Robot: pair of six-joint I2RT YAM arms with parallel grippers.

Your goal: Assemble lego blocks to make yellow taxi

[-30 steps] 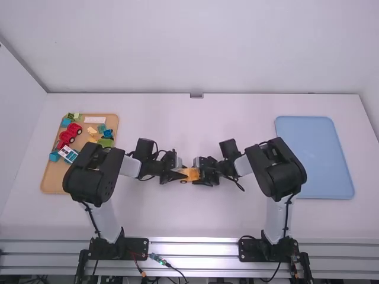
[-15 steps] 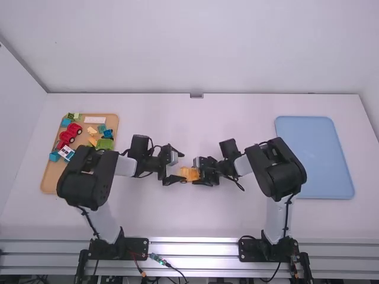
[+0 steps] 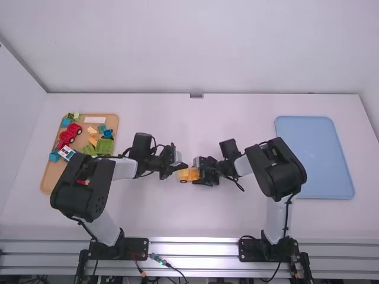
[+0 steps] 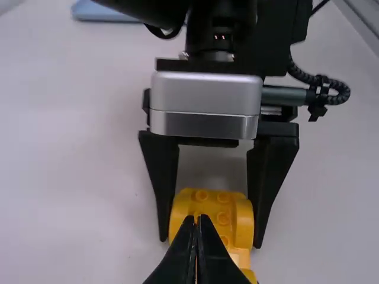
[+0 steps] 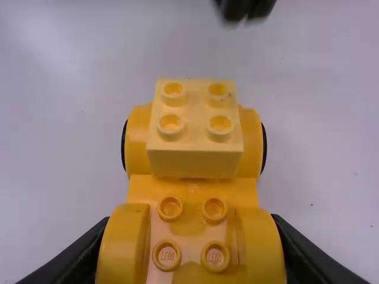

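Grasping yellow chassis (image 5: 192, 192) in right gripper (image 4: 211, 231); clenched empty in left gripper (image 4: 198, 219). Might dislodge top block (image 5: 195, 163) by pressing off-centre.

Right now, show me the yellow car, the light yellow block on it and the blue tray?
Yellow car (image 5: 192, 231): right wrist view, flat top between studs.
Light yellow block (image 5: 195, 110): right wrist view, studded top.
Blue tray (image 3: 325, 158): high view, bare middle.

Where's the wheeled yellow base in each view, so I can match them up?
High view: wheeled yellow base, just below centre.
Left wrist view: lower middle, partly behind the left hand.
Right wrist view: middle down to the bottom edge.
Shared landmark: right hand, gripping the base.
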